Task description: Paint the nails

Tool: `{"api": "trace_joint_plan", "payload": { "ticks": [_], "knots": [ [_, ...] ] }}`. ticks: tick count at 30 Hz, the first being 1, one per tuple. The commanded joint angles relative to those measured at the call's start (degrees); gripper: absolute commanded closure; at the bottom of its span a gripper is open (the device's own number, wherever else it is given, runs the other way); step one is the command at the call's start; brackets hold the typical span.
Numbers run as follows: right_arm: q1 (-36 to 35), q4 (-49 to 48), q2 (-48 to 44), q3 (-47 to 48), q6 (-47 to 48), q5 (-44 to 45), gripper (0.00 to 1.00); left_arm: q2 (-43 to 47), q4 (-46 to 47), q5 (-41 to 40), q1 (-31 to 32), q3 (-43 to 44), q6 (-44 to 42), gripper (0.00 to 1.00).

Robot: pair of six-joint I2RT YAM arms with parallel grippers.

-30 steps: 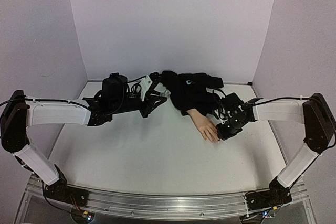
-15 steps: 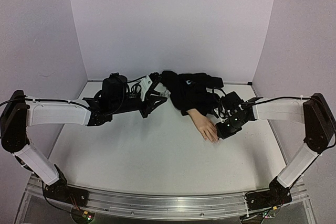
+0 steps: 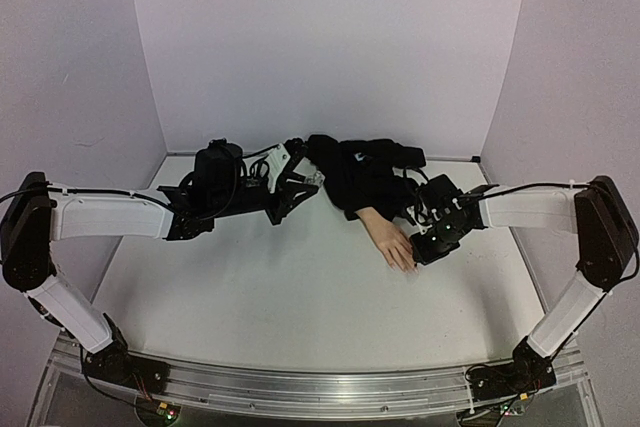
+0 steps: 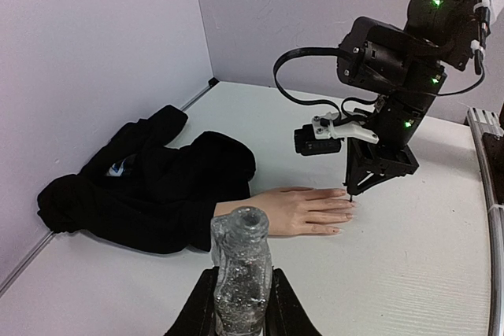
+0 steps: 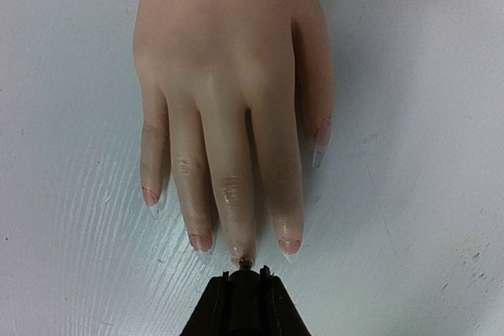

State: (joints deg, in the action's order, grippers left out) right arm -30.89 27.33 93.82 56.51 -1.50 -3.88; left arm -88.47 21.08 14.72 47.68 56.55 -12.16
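Nails [image 5: 289, 247], five of them, tip the fingers of a peach mannequin hand [image 5: 224, 76] lying palm down on the white table [image 5: 425, 194], towards its right side and just in front of the right arm; they are long and almond-shaped, pinkish at the bed, with clear glossy tips; the skin looks smooth and rubbery, with moulded knuckle creases. The table top shows a faint wood-like grain in the right wrist view.

The wrist disappears into a crumpled black sleeve [image 4: 150, 186] of soft cloth that spreads to the back wall; a small blue-and-white tag [image 4: 118, 167] sits on it, its writing too small to read.

The right gripper [image 5: 243, 277] stands over the fingertips, its black fingers pressed together on a thin dark brush [image 5: 245, 262]; the brush tip touches the middle finger's nail. Green lights glow on the right arm's housing.

The left gripper [image 4: 240, 316] is well apart from the mannequin hand, to the left of the sleeve; its jaws are clamped on the base of a small clear bottle [image 4: 240, 261], upright, its mouth uncapped; the bottle surface is bumpy and glittery, waisted below the neck.
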Motion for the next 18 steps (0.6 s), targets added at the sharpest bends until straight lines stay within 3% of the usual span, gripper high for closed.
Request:
{"api": "trace_joint_plan", "payload": {
  "ticks": [1,18],
  "knots": [
    [-0.1,0.6,0.8,2.2,0.3,0.2,1.0,1.6,2.4,-0.4,-0.2,0.1,-0.7,1.0],
    [-0.1,1.3,1.7,2.5,0.0,0.0,1.0,2.2,2.1,-0.7,-0.3,-0.3,-0.8,1.0]
  ]
}}
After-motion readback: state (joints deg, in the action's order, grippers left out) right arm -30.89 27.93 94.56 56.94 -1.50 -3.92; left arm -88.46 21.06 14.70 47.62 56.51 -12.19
